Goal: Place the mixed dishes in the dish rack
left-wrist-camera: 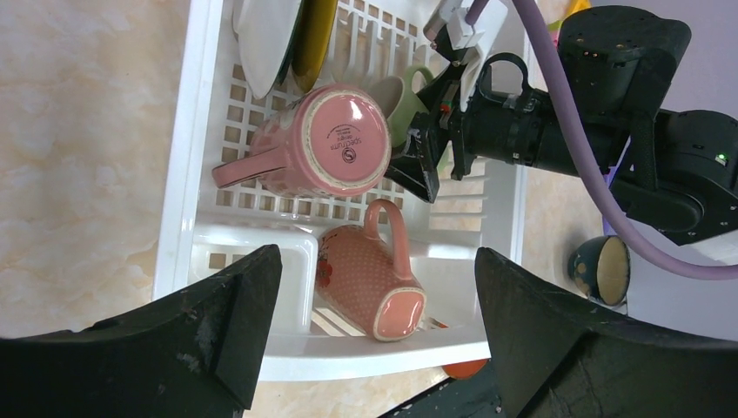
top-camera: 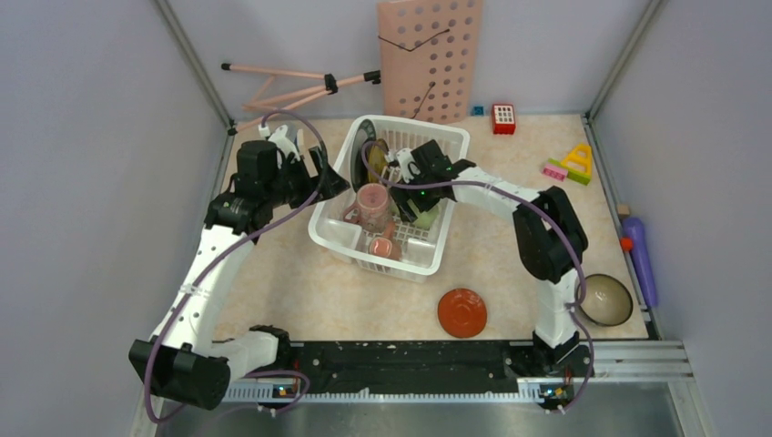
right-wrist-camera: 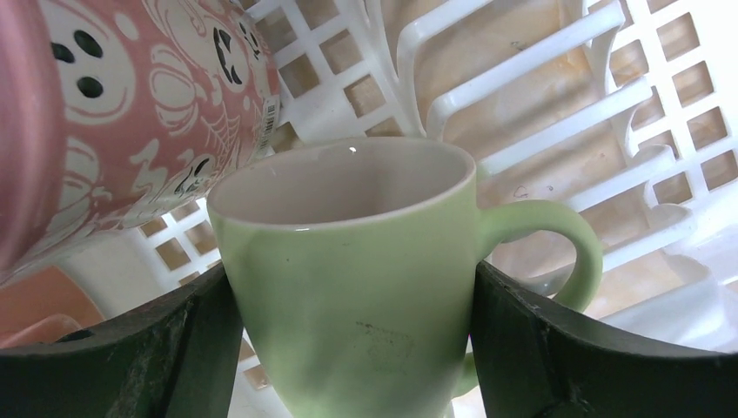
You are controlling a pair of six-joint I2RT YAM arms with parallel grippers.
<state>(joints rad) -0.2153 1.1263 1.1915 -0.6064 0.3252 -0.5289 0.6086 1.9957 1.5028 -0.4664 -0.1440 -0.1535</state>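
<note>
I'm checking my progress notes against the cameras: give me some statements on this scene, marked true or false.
1. The right end effector grips the pale-green mug. True.
2. The orange saucer lies in the dish rack. False: it is on the table.
3. The left end effector holds a pink mug. False: it is open and empty.
4. Two pink mugs lie inside the rack. True.
</note>
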